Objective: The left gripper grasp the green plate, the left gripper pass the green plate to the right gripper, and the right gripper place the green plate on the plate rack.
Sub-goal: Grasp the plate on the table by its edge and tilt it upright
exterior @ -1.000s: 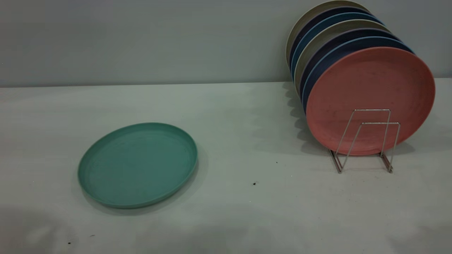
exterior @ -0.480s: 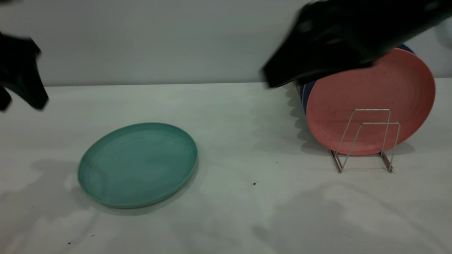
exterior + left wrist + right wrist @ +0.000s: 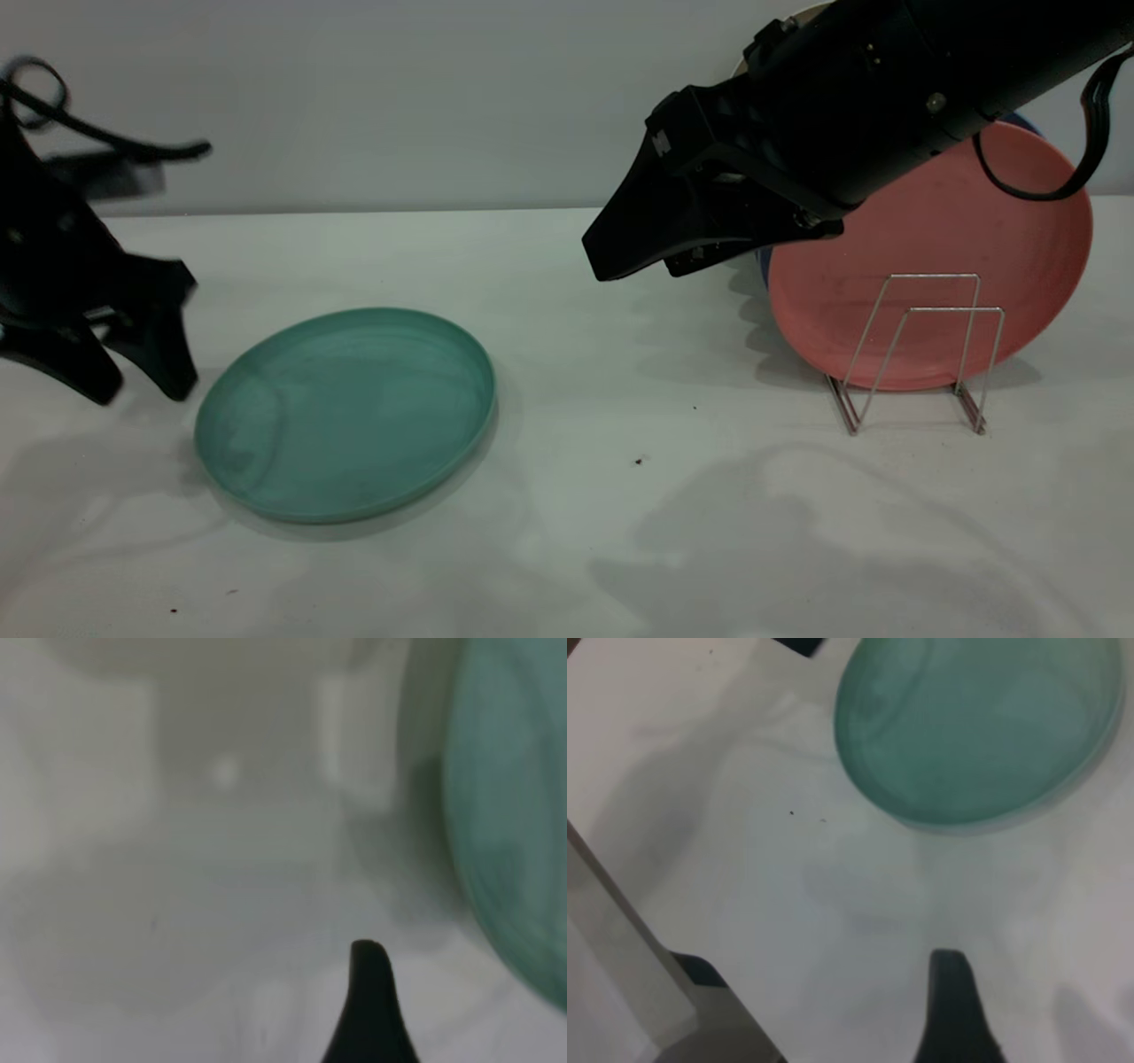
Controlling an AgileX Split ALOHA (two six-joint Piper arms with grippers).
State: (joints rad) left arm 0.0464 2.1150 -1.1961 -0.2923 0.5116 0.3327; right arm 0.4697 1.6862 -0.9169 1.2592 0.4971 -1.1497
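The green plate [image 3: 345, 412] lies flat on the white table at the left. It also shows in the left wrist view [image 3: 518, 815] and the right wrist view [image 3: 974, 726]. My left gripper [image 3: 142, 392] is open and empty, low over the table just left of the plate's rim and apart from it. My right gripper [image 3: 640, 264] is open and empty, held high over the table's middle, in front of the racked plates. The plate rack [image 3: 921, 354] stands at the right with two bare wire loops at its front.
A salmon-pink plate [image 3: 930, 230] stands upright in the rack behind the bare loops. Further plates behind it are mostly hidden by the right arm. A grey wall runs along the table's back edge. Small dark specks [image 3: 638, 461] lie on the table.
Both arms have come into view. The left gripper dropped low over the table beside the green plate's left edge. The right gripper swung in from the upper right toward the middle. The plate has not moved.
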